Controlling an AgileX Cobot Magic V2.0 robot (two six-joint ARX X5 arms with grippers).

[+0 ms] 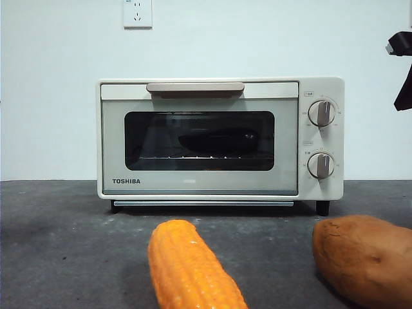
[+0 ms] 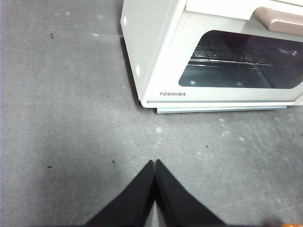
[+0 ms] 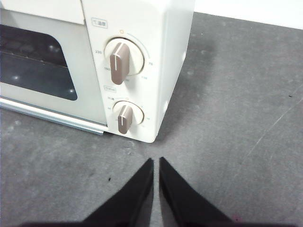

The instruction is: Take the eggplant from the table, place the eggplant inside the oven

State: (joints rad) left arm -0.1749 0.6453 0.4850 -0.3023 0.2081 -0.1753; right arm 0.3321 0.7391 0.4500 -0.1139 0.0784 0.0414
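With the eggplant [image 1: 215,140] already lying on the rack behind the closed door of the oven [image 1: 199,187], I hold my left gripper [image 2: 155,163] and right gripper [image 3: 155,161] pressed together, empty, clear above the table [image 1: 58,244], touching nothing.

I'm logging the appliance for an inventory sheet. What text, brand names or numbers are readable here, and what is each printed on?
"TOSHIBA": dark letters on the lower left front of the cream-white toaster oven, below its dark glass door.
"230": beside the upper grey knob in the right wrist view; the other dial numbers are too blurred.
Small labels above both knobs: unreadable.
White wall socket: markings too small.
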